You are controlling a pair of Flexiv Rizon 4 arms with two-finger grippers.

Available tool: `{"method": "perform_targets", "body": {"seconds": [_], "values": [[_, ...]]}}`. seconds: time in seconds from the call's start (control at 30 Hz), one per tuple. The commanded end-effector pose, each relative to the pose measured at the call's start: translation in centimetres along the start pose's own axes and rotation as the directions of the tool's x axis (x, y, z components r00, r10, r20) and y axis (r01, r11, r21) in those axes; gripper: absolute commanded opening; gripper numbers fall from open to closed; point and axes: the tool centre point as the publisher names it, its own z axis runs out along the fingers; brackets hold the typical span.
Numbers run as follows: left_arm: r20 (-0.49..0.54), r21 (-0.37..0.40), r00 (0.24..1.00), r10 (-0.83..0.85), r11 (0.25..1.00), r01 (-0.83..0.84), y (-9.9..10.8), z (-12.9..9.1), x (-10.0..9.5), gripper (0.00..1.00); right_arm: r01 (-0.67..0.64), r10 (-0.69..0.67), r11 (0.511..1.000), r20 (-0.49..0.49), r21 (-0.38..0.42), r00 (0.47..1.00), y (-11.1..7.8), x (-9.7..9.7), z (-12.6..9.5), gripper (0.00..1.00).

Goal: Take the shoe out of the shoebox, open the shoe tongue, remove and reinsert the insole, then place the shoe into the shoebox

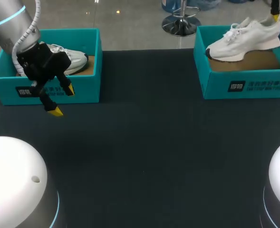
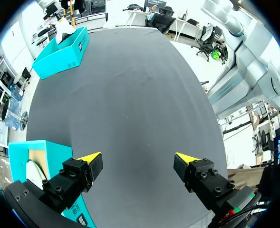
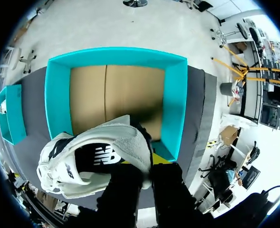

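The right jaws are pinching the white shoe [image 1: 244,38] at its heel collar and holding it over the right shoebox [image 1: 244,86], with the toe pointing toward the middle of the worktop [image 1: 144,142]. Because only the heel is being gripped, the long forefoot is probably acting as a lever. The shoe may be tending to swing toe-down or slip out of the pinch, since the padded collar is soft. A low toe risks catching the teal wall on the way out and dragging or tipping the light box. The toe is not touching the cardboard floor.

The left jaws are spread with nothing between them, hanging just in front of the left shoebox [image 1: 44,92]. A careless sweep there risks shoving that box.

The right shoebox is showing a bare brown cardboard floor under the lifted shoe. The left shoebox is holding a second white shoe [image 1: 75,59], lying on its own cardboard floor.
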Motion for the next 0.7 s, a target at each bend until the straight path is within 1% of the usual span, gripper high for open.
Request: {"method": "perform_targets", "body": {"seconds": [0.03, 0.1, 0.23, 0.47, 0.6, 0.7], "values": [[-0.001, -0.003, 1.0, 0.0, 1.0, 0.0, 0.0, 0.0, 0.0, 1.0, -0.053, 0.053, 0.998, -0.006, -0.016, 0.999, -1.3, 0.2, 0.3, 0.0], [-0.001, -0.003, 1.0, 0.0, 1.0, 0.0, 0.0, 0.0, 0.0, 1.0, -0.097, 0.097, 0.995, -0.006, -0.019, 0.995, -1.9, 0.0, 0.6, 0.0], [-0.001, -0.003, 1.0, 0.0, 1.0, 0.0, 0.0, 0.0, 0.0, 1.0, -0.164, 0.163, 0.985, -0.02, -0.055, 0.986, -2.8, 0.0, 1.1, 0.0], [-0.001, -0.003, 1.0, 0.0, 1.0, 0.0, 0.0, 0.0, 0.0, 1.0, -0.251, 0.25, 0.966, -0.031, -0.056, 0.968, -4.4, -0.6, 2.6, 0.0], [-0.001, -0.003, 1.0, 0.0, 1.0, 0.0, 0.0, 0.0, 0.0, 1.0, -0.286, 0.284, 0.956, -0.036, -0.069, 0.958, -4.7, -0.7, 3.3, 0.0], [-0.001, -0.003, 1.0, 0.0, 1.0, 0.0, 0.0, 0.0, 0.0, 1.0, -0.303, 0.3, 0.95, -0.049, -0.074, 0.953, -4.5, -1.0, 3.9, 0.0]]}}
